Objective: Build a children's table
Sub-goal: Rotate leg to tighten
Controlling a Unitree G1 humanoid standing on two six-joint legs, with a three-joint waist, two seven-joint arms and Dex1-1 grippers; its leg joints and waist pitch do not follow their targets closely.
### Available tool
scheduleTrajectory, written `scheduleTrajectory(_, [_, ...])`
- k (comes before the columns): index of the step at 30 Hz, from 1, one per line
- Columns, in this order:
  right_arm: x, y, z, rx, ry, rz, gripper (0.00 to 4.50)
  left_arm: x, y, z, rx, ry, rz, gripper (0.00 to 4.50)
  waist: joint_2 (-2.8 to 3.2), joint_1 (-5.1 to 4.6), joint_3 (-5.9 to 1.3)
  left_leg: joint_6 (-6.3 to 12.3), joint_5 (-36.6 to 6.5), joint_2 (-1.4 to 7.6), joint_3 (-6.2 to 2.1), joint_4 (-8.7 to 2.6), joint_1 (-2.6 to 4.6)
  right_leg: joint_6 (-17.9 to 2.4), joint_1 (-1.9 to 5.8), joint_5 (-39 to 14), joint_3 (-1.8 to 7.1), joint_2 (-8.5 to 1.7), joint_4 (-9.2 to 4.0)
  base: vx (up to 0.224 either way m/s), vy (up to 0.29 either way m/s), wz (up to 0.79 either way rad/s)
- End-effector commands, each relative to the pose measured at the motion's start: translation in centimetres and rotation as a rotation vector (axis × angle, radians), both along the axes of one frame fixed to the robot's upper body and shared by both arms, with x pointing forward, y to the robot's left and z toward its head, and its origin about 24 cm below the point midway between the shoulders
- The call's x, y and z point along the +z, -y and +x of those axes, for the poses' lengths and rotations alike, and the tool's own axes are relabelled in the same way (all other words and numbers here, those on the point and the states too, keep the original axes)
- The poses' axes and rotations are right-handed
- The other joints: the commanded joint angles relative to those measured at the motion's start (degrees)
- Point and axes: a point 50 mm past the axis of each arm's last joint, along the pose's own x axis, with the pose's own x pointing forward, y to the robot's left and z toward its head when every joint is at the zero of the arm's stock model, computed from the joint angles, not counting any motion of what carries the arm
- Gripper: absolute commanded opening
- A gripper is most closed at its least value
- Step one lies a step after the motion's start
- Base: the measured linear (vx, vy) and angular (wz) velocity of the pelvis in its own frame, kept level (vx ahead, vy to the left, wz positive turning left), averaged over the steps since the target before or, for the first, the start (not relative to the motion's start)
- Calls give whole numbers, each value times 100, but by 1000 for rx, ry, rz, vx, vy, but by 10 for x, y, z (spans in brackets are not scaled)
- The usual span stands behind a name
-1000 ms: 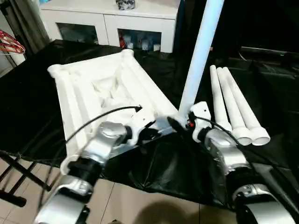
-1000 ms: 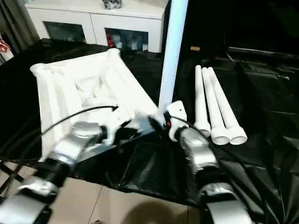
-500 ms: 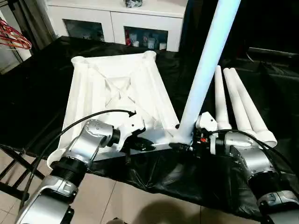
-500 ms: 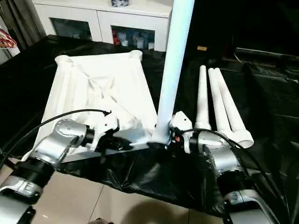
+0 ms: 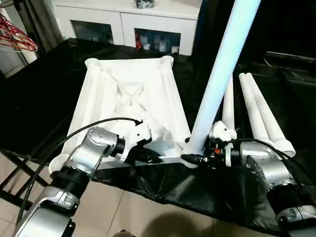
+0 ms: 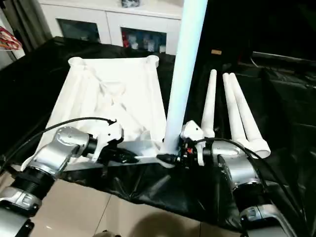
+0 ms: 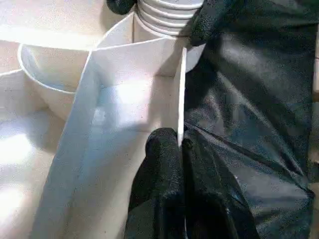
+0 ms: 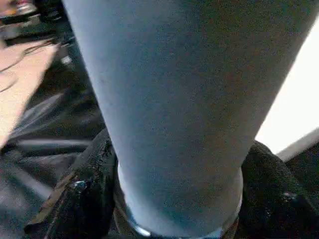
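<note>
The white ribbed plastic table top [image 5: 129, 111] lies upside down on the black-covered table [image 5: 44, 94]; since a second ago the near-right corner has been pulled nearer; the long white tapered leg [image 5: 217, 84] stands upright in that corner socket; its base is gripped by the right gripper [image 8: 174, 199], closed further than before; the near rim is pinched by the clenched left gripper [image 7: 180, 149]; three spare white legs [image 5: 259, 111] lie alongside to the right.
</note>
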Motion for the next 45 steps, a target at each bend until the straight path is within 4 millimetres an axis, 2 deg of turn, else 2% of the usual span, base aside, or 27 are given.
scheduleTrajectory(1, [-25, -27, -3, -61, -57, -31, 276, 3, 24, 9, 90, 71, -32, 0, -54, -41, -233, 255, -1291, 336, -103, -406, 74, -1260, 193, -1343, 257, -505, -507, 0, 0, 0])
scheduleTrajectory(2, [-25, -27, -3, -61, -57, -31, 276, 3, 24, 9, 90, 71, -32, 0, -58, -50, -230, 195, -1337, 340, -111, -416, 77, -1212, 188, -1491, 259, -512, -517, 0, 0, 0])
scheduleTrajectory(3, [-33, -33, 7, -249, -38, -76, 275, 3, 30, 18, 226, 99, -19, 0, -68, -110, -189, 50, -1620, 320, -126, -446, 102, -1065, 158, -2131, 260, -518, -569, 0, 0, 0])
scheduleTrajectory(5, [-38, -38, 12, -359, -33, -95, 274, 3, 35, 23, 308, 115, -13, 0, -64, -178, -164, -90, -1963, 302, -159, -465, 150, -890, 122, -2764, 250, -521, -637, 0, 0, 0])
scheduleTrajectory(6, [-40, -42, 16, -441, -27, -115, 274, 4, 39, 26, 361, 122, -18, 0, -93, -199, -168, -104, -1995, 292, -171, -470, 133, -774, 134, -2940, 252, -529, -655, 0, 0, 0])
scheduleTrajectory(9, [-42, -46, 19, -512, -18, -136, 274, 5, 44, 28, 406, 126, -25, 0, -87, -237, -178, -43, -2066, 280, -184, -474, 138, -649, 99, -3030, 244, -534, -692, 0, 0, 0])
scheduleTrajectory(10, [-42, -48, 22, -573, -25, -129, 274, 6, 50, 29, 434, 138, -33, 0, -124, -240, -194, 31, -2000, 281, -178, -473, 112, -644, 111, -2882, 253, -533, -687, 0, 0, 0])
scheduleTrajectory(11, [-42, -48, 22, -573, -25, -129, 274, 6, 50, 29, 434, 138, -33, 0, -102, -242, -195, 40, -1963, 293, -178, -476, 111, -681, 100, -2776, 263, -537, -670, 0, 0, 0])
scheduleTrajectory(12, [-42, -51, 23, -613, -33, -112, 309, 8, 58, 29, 438, 153, -45, 0, -104, -249, -205, 63, -1890, 295, -171, -475, 104, -749, 107, -2564, 260, -528, -652, 0, 0, 0])
scheduleTrajectory(14, [-43, -53, 25, -651, -41, -98, 344, 8, 65, 28, 426, 167, -51, 0, -98, -251, -212, 94, -1796, 299, -157, -474, 95, -839, 112, -2236, 264, -518, -630, 0, 0, 0])
scheduleTrajectory(15, [-43, -55, 25, -667, -51, -83, 347, 7, 71, 25, 397, 176, -50, 0, -78, -234, -223, 128, -1684, 297, -148, -465, 83, -895, 129, -1974, 264, -515, -604, 0, 0, 0])
scheduleTrajectory(17, [-43, -56, 26, -672, -53, -74, 365, 5, 74, 22, 360, 182, -48, 0, -98, -251, -238, 194, -1488, 288, -146, -460, 28, -975, 181, -1562, 259, -510, -557, 0, 0, 0])
scheduleTrajectory(18, [-44, -56, 26, -673, -53, -72, 377, 5, 75, 21, 350, 184, -47, 0, -78, -245, -240, 241, -1397, 290, -134, -447, 35, -1032, 176, -1355, 258, -510, -549, 0, 0, 0])
scheduleTrajectory(23, [-35, -40, 31, -728, 26, -75, 387, 6, 76, 18, 304, 190, -64, 0, -64, -222, -250, 334, -1251, 285, -113, -424, 42, -1139, 199, -1099, 254, -509, -531, 0, 0, 0])
scheduleTrajectory(25, [-23, -25, 33, -732, 80, -36, 387, 8, 76, 19, 296, 213, -70, 0, -41, -201, -251, 335, -1281, 296, -118, -431, 48, -1128, 202, -1108, 250, -504, -536, 0, 0, 0])
scheduleTrajectory(27, [-13, -12, 31, -717, 124, -17, 387, 9, 76, 19, 295, 231, -74, 0, -69, -113, -292, 455, -947, 302, -107, -384, 35, -1132, 231, -539, 253, -495, -467, 0, 0, 0])
scheduleTrajectory(29, [-10, -7, 30, -710, 133, -12, 387, 10, 76, 20, 300, 243, -77, 0, -73, -67, -298, 583, -712, 296, -97, -361, 23, -1174, 235, -155, 246, -493, -435, 0, 0, 0])
scheduleTrajectory(31, [-9, -5, 29, -702, 139, -11, 387, 11, 76, 21, 301, 246, -80, 0, -67, -65, -288, 626, -709, 291, -94, -363, 8, -1237, 232, -177, 224, -498, -436, 0, 0, 0])
scheduleTrajectory(32, [-2, 6, 24, -675, 159, -6, 387, 13, 75, 22, 304, 254, -89, 0, -80, -36, -279, 621, -777, 290, -88, -360, 17, -1207, 231, -343, 223, -505, -464, 0, 0, 0])
scheduleTrajectory(34, [9, 21, 17, -643, 184, -6, 391, 13, 73, 21, 297, 241, -96, 45, -96, 15, -273, 666, -778, 302, -91, -357, 14, -1101, 253, -393, 223, -496, -466, 0, 0, 0])
scheduleTrajectory(36, [13, 27, 11, -619, 186, -9, 391, 13, 71, 21, 298, 245, -97, 59, -117, 44, -297, 688, -637, 303, -110, -350, -17, -1041, 276, -267, 208, -509, -435, 0, 0, 0])
scheduleTrajectory(37, [15, 30, 8, -605, 186, -10, 391, 13, 70, 21, 299, 243, -101, 79, -164, 25, -288, 712, -570, 312, -109, -348, -25, -1076, 272, -116, 197, -498, -425, 0, 0, 0])
scheduleTrajectory(39, [17, 34, 3, -585, 185, -21, 391, 16, 68, 21, 296, 258, -108, 91, -198, 20, -298, 726, -498, 313, -111, -337, -28, -1112, 279, 4, 191, -507, -399, 0, 0, 0])
scheduleTrajectory(40, [17, 35, 1, -577, 184, -27, 391, 17, 66, 21, 301, 270, -114, 99, -184, 14, -305, 756, -433, 322, -109, -325, -13, -1184, 268, 143, 194, -512, -378, 0, 0, 0])
scheduleTrajectory(42, [17, 36, -2, -570, 176, -29, 391, 20, 62, 22, 321, 290, -120, 99, -204, -2, -307, 842, -215, 316, -109, -298, -33, -1311, 275, 524, 185, -511, -327, 0, 0, 0])
scheduleTrajectory(43, [17, 35, -5, -547, 163, -29, 391, 26, 56, 24, 337, 321, -122, 99, -236, -9, -308, 876, -184, 310, -102, -288, -34, -1335, 275, 593, 184, -504, -320, 0, 0, 0])
scheduleTrajectory(45, [16, 33, -6, -529, 148, -32, 391, 32, 50, 27, 359, 345, -123, 99, -226, 12, -327, 987, -5, 312, -105, -252, -40, -1397, 277, 831, 181, -508, -274, 0, 0, 0])
